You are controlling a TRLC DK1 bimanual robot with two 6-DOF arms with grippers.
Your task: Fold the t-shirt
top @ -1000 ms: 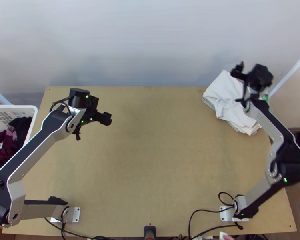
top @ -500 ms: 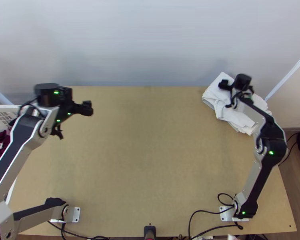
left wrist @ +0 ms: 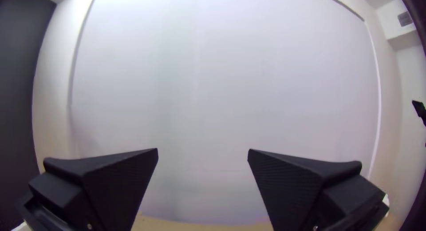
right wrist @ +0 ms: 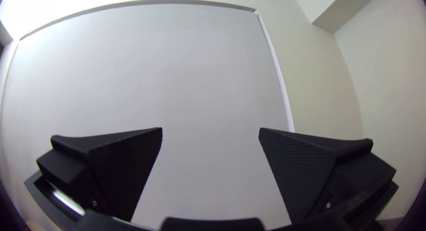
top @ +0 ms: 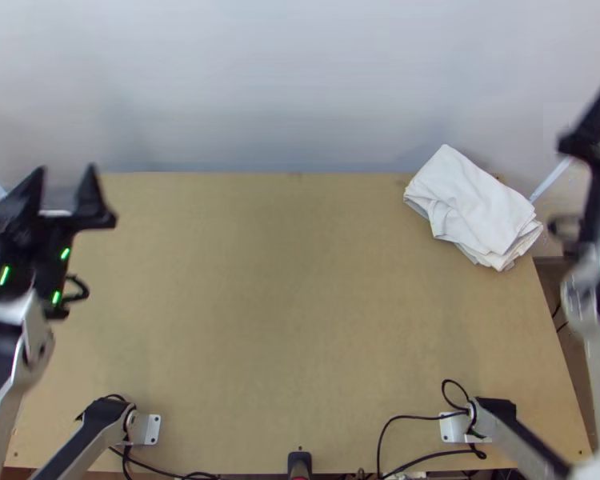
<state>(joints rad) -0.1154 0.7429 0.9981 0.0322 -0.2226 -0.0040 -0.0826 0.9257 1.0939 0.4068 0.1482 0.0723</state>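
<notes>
Fingers: 2 pairs, both released, wide apart
Table: light wood
T-shirt: white, folded, lying at the far right corner
Left gripper: near the far left corner
Right gripper: beyond the right edge

A folded white cloth lies on the far right corner of the flat, light wooden desk, before an upright pale panel. Near the front edge sit two flat white metal plates, one left, one right, a thin black cable beside the latter.
</notes>
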